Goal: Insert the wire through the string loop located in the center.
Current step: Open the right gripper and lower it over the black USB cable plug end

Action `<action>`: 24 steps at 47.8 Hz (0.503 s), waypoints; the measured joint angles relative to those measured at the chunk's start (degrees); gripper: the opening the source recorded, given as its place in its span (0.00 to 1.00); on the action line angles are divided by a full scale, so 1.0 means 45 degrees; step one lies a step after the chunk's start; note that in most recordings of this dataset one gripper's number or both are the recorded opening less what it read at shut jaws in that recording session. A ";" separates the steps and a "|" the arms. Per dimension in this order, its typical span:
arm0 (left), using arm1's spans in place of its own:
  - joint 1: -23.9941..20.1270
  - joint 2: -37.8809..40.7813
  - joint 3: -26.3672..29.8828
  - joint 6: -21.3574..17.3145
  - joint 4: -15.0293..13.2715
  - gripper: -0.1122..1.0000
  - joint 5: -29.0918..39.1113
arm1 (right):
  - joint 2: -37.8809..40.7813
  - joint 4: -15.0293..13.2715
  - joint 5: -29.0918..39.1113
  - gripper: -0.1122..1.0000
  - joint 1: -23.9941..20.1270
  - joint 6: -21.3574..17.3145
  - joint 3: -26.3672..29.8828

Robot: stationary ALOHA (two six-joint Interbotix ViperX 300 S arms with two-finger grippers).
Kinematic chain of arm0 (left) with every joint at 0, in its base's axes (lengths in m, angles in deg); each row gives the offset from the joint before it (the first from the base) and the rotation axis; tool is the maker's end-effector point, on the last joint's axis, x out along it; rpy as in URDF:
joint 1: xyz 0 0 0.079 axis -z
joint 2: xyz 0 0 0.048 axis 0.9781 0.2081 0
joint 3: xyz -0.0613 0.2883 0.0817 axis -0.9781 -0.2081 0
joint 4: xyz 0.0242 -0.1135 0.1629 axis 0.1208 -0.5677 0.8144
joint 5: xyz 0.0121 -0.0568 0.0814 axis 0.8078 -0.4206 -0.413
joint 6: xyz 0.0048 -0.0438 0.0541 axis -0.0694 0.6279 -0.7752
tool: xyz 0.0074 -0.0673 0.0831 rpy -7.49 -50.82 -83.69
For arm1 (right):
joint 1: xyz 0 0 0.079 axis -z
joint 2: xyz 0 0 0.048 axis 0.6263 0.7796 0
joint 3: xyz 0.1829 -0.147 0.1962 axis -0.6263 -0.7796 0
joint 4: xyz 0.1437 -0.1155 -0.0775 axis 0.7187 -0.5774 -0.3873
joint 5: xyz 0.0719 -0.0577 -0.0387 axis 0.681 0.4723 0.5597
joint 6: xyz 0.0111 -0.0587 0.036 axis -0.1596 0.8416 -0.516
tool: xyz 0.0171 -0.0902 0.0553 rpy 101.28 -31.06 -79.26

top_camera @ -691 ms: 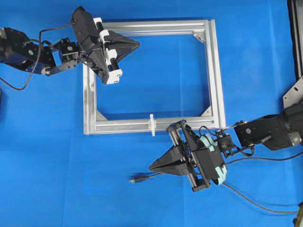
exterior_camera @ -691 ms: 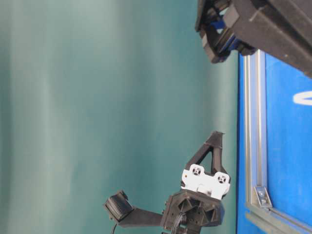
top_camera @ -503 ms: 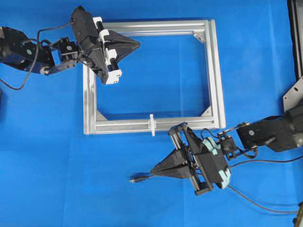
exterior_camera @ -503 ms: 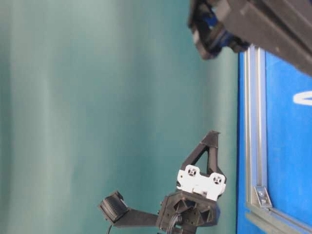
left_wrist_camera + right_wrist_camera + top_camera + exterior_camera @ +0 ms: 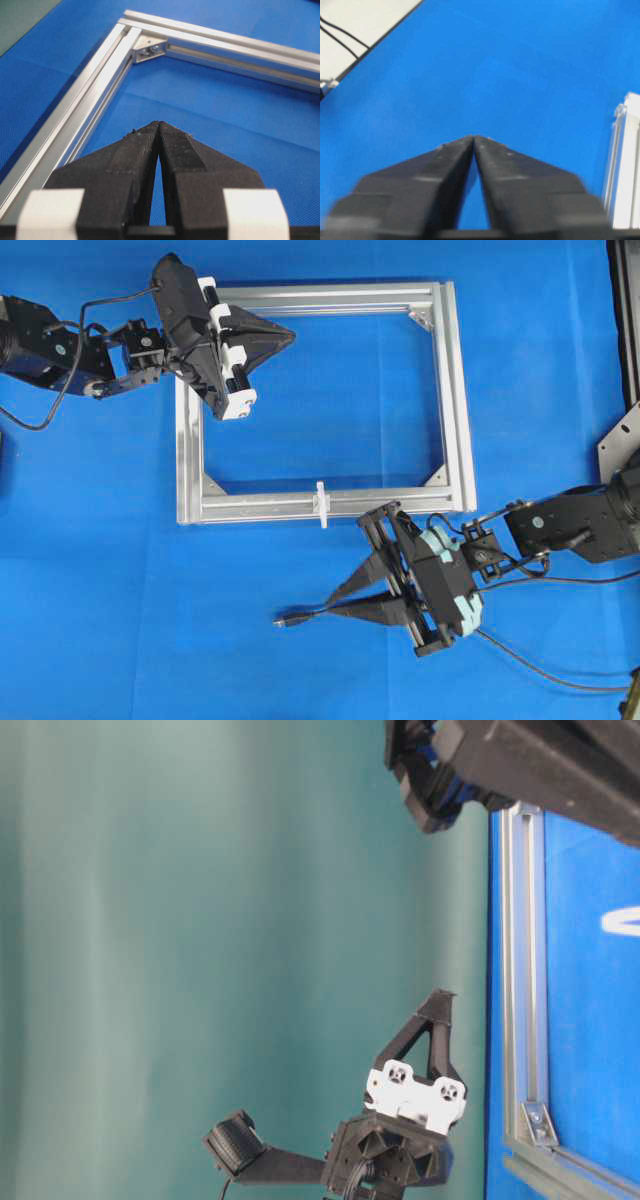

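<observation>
While my right gripper (image 5: 335, 604) stands closed above the wire (image 5: 300, 618), unheld, string loop (image 5: 321, 503) isn't threaded.

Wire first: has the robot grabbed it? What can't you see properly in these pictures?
- Grip on the wire: in the overhead view the right end effector covers it there. The right wrist view is blurred and shows no wire.
- The wire's far end: it is lost near the overhead view's lower right edge.
- The string loop: it is too small in the overhead view to show its opening.
</observation>
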 measured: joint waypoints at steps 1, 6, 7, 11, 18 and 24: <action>0.0000 -0.0020 0.0000 0.0020 0.0020 0.10 0.0000 | 0.0000 0.0020 0.0000 0.37 0.0000 0.0000 0.0000; 0.0000 -0.0020 0.0020 0.0000 0.0020 0.10 0.0000 | 0.0000 0.0293 0.0020 0.65 0.0000 0.0000 0.0039; 0.0000 0.0000 0.0020 0.0000 0.0020 0.10 0.0000 | -0.0020 0.0332 0.0020 0.71 0.0000 0.0000 0.0039; 0.0000 -0.0020 0.0020 0.0020 0.0020 0.10 0.0000 | -0.0020 0.0430 0.0039 0.91 0.0020 0.0000 0.0059; 0.0000 -0.0020 0.0020 0.0000 0.0020 0.10 0.0000 | 0.0000 0.0469 0.0039 0.92 0.0000 0.0000 0.0059; 0.0000 -0.0020 0.0020 -0.0020 0.0020 0.10 0.0000 | -0.0020 0.0488 0.0098 0.92 0.0020 0.0000 0.0059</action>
